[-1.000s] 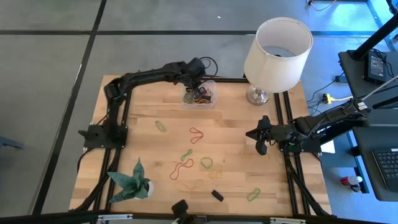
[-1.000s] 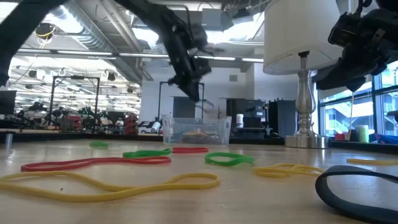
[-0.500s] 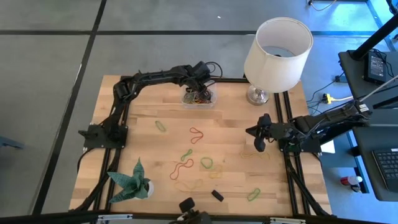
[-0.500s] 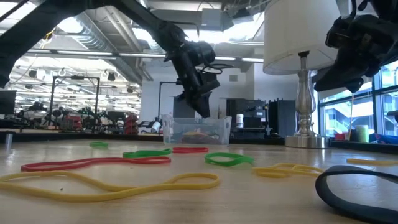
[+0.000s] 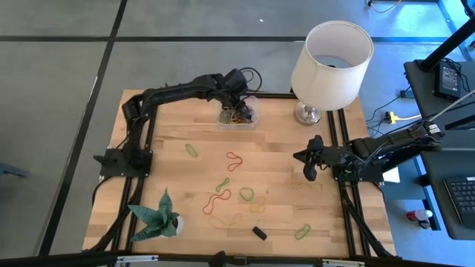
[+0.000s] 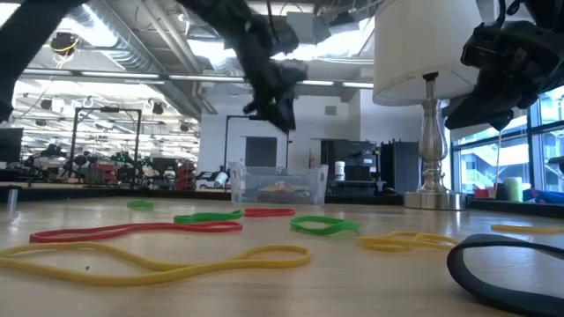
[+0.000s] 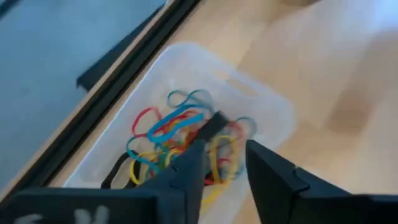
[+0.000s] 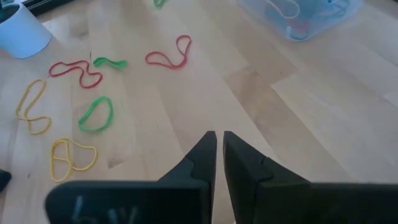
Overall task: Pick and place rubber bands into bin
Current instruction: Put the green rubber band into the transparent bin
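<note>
Looking left first, we see the left gripper (image 5: 239,90) over the bin (image 5: 237,114); its fingers have just opened and hold nothing, so a band got dropped in. More rubber bands (image 5: 235,159) wait on the surface. The right gripper (image 5: 311,176) has narrow, empty fingers.

— Where is the left gripper (image 5: 239,95)?
— At the far edge, arm stretched out, raised, fingers (image 7: 186,171) parted with nothing between them.
— And the right gripper (image 5: 311,175)?
— At the right side, fingers nearly touching.
</note>
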Controlling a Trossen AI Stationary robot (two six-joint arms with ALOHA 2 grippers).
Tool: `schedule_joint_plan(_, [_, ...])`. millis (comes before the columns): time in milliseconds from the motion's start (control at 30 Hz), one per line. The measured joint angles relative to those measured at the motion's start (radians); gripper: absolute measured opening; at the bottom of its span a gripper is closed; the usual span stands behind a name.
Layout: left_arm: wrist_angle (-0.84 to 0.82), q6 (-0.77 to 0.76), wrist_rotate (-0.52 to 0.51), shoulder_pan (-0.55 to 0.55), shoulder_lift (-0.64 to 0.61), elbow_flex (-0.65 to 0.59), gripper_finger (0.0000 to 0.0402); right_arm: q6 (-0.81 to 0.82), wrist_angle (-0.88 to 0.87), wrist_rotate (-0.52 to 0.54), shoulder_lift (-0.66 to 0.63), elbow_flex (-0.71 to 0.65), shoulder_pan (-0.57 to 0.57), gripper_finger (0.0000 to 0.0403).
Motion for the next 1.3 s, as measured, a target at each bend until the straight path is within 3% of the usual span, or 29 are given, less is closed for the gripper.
schedule_joint_plan(233, [0.011, 0.108, 0.044, -0.114, -0.177, -0.115, 0.0011, 0.033, 0.038, 0.0, 0.001, 0.0, 0.004, 0.0026])
schedule_joint_plan(400, [0.214, 0.108, 0.145, -0.167, -0.318, -0.367, 0.0002, 0.046, 0.074, 0.0, 0.023, 0.019, 0.005, 0.0006])
schedule_joint_plan(667, [0.412, 0.038, 0.129, -0.21, -0.586, -0.777, 0.0001, 0.094, -0.014, 0.0, 0.224, 0.211, 0.018, 0.0002])
schedule_joint_plan(933, [0.422, 0.004, 0.11, -0.28, -0.834, -1.003, 0.0001, 0.471, -0.479, -0.03, 0.576, 0.576, 0.08, 0.0001])
schedule_joint_plan(1100, [0.424, 0.037, 0.049, -0.372, -0.919, -1.071, 0.0001, 0.807, -0.698, -0.173, 0.771, 0.747, 0.175, 0.0001])
schedule_joint_plan(1300, [0.42, 0.06, -0.013, -0.441, -0.931, -1.107, 0.0001, 1.254, -0.708, -0.407, 0.935, 0.79, 0.335, 0.0014])
